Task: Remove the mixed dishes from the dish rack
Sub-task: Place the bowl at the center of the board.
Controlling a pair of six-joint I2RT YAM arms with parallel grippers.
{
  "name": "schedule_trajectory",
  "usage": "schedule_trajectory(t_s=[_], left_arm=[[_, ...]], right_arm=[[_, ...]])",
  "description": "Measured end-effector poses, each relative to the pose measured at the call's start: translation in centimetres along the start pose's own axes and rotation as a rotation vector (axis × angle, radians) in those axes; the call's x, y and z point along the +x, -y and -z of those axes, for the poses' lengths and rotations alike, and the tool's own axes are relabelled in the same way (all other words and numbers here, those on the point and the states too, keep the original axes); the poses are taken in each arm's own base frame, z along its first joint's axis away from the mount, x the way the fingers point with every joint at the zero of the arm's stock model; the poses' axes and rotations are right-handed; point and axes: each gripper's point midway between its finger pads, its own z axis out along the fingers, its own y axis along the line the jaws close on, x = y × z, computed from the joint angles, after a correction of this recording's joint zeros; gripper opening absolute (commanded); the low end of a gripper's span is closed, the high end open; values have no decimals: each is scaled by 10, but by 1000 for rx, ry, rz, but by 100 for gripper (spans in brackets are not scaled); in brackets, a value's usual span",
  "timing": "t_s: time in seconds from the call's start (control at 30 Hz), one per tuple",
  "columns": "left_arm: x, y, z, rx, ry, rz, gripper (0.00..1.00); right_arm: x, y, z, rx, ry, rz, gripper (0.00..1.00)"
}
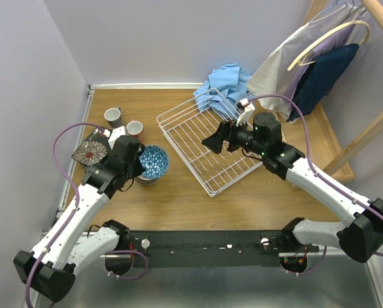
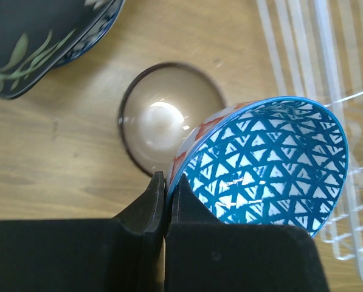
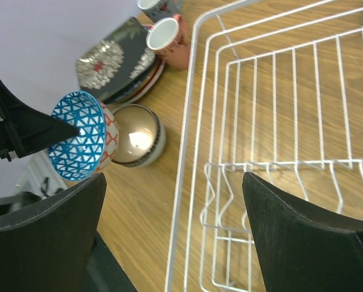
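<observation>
My left gripper (image 2: 167, 182) is shut on the rim of a blue triangle-patterned bowl (image 2: 266, 164), holding it tilted just above a brown bowl (image 2: 163, 115) on the table. From above, the blue bowl (image 1: 154, 160) hangs left of the white wire dish rack (image 1: 210, 144), which holds no dishes. A black floral plate (image 1: 92, 151) tops a stack of plates at the left, with a grey cup (image 1: 113, 117) and a red cup (image 1: 135, 129) behind it. My right gripper (image 3: 172, 176) hovers open over the rack, nothing between its fingers.
A blue cloth (image 1: 226, 83) lies behind the rack. Clothes on hangers (image 1: 319, 64) and a wooden clothes rack (image 1: 371, 128) stand at the right. Walls close in the table's left and back edges.
</observation>
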Motion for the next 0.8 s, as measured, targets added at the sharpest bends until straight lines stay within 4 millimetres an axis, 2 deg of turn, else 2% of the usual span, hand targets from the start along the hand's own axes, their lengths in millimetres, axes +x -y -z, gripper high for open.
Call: schedule_trajectory(t_s=[0.13,0.37,0.5,0.57,0.67,0.7,0.8], left_arm=[[18,-18,-13,-113,-88,-40,0],[22,-35,-38,-211,-137,-34,0],[31,-47,-52,-250,-163,-16,1],[37,-54,-58,-260,-172,-5,7],[44,-60,-62,-268,-181,6,22],[45,-60,-63,-266,-183,13,33],[45,-57,-66,-248,-175,23,46]], right_arm=[[6,8,4,39,-21,32,100],[7,13,11,69,-30,72,100],[6,15,17,82,-24,98,100],[7,16,20,89,-24,107,100],[10,20,22,102,-34,120,100],[11,21,22,105,-37,121,100],[13,23,23,115,-43,130,100]])
